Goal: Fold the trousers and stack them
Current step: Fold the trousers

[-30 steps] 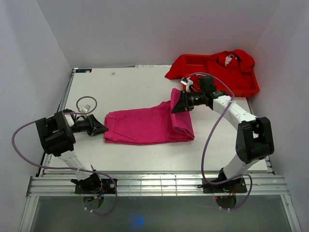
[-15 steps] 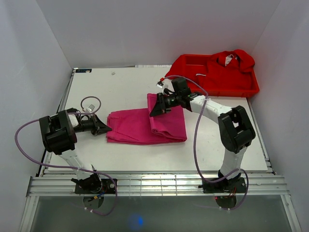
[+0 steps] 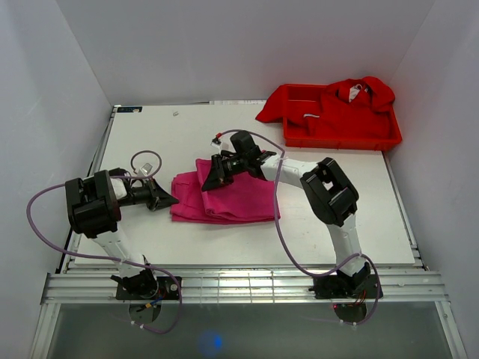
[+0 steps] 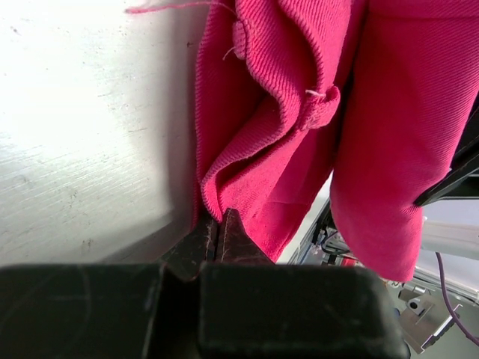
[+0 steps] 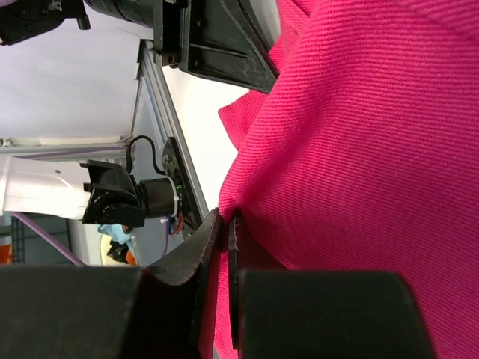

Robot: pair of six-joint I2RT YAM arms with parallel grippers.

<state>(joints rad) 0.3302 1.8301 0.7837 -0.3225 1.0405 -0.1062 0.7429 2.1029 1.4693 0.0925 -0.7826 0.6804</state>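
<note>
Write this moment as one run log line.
left fingers: shut on magenta-pink soft fabric trousers, left edge | right fingers: shut on raised trousers end | fold: unfinished

Trousers [image 4: 299,75]: soft cloth, fine diagonal rib weave, matt, loose threads at hem. Bench [image 4: 82,149]: white, smooth, faint scuffs, slight sheen. Left hand [image 4: 217,232], right hand [image 5: 224,224]: black, matt, plastic-looking fingers. Tray [image 3: 344,140]: red plastic, smooth.
</note>
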